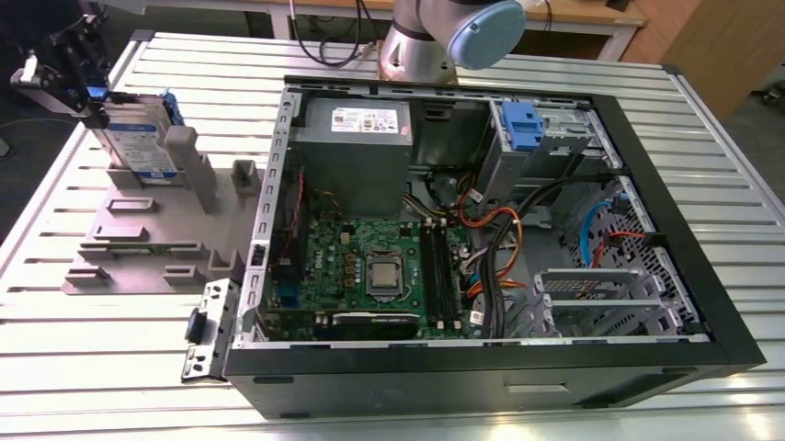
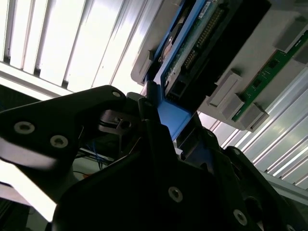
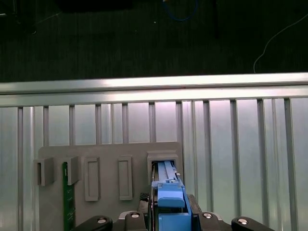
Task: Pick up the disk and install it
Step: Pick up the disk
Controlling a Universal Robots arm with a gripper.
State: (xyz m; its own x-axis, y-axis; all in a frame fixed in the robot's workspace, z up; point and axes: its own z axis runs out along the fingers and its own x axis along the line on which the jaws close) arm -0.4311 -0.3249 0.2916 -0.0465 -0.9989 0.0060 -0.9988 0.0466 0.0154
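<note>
In the exterior view the disk [image 1: 138,145] stands on edge at the far left, a silver drive with a white-and-blue label and a blue frame. Its lower end sits in a slot of the grey holder plate [image 1: 147,248]. My gripper [image 1: 90,103] is at its upper end. In both wrist views the blue frame [image 3: 171,199] [image 2: 174,119] lies between my dark fingers [image 2: 149,113], which press on it from both sides. The gripper [image 3: 172,215] is shut on the disk, whose far end reaches into the holder's slot [image 3: 162,159].
To the exterior view's right of the holder lies an open computer case [image 1: 723,303] with a grey power supply [image 1: 356,124], motherboard [image 1: 368,266], cables, a blue clip [image 1: 521,119] in the drive bay and a metal cage [image 1: 589,294]. A green memory stick [image 3: 69,192] stands in the holder.
</note>
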